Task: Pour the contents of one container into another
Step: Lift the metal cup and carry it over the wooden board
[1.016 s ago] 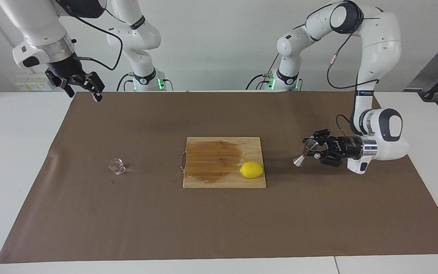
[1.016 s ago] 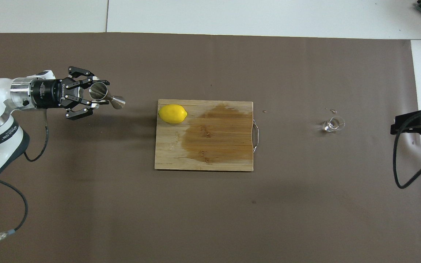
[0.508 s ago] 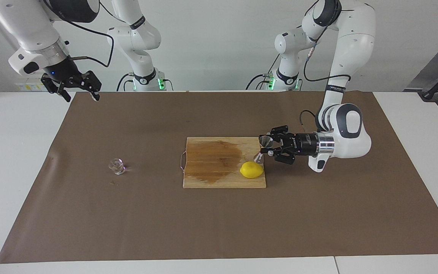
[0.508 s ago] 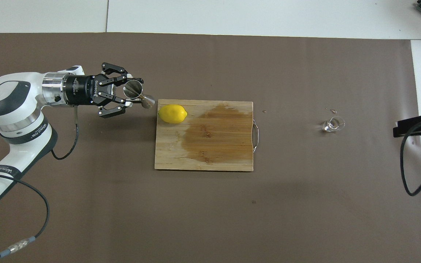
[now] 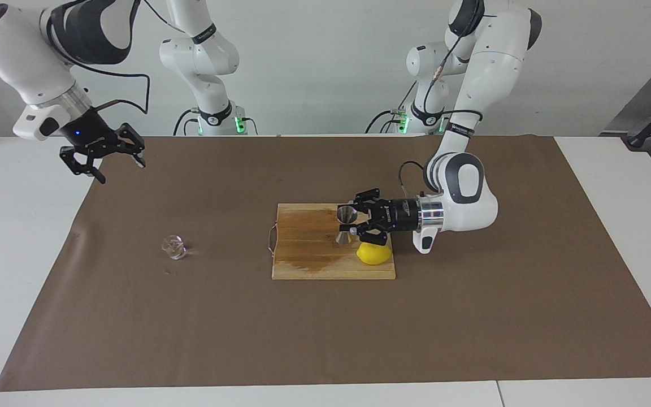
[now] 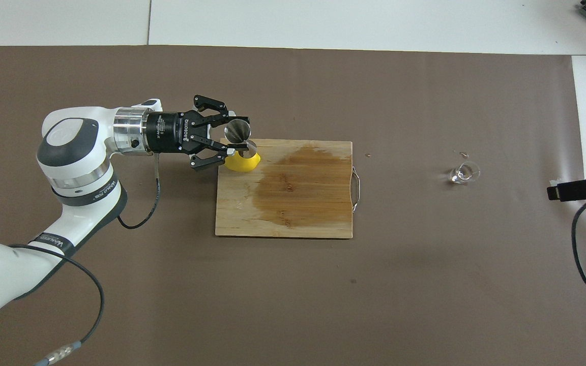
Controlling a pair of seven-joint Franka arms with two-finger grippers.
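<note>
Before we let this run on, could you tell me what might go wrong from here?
1. The left gripper, shut on the steel jigger, carries it high over the cutting board, well above the lemon; it might knock the lemon if lowered.
2. The clear glass cup is tiny, and the open right gripper could tip it when grasping.

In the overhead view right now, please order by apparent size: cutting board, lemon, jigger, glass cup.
1. cutting board, clearly largest.
2. lemon and jigger: unsure; the lemon is partly covered, and the raised jigger sits closer to the camera.
3. glass cup, smallest.
</note>
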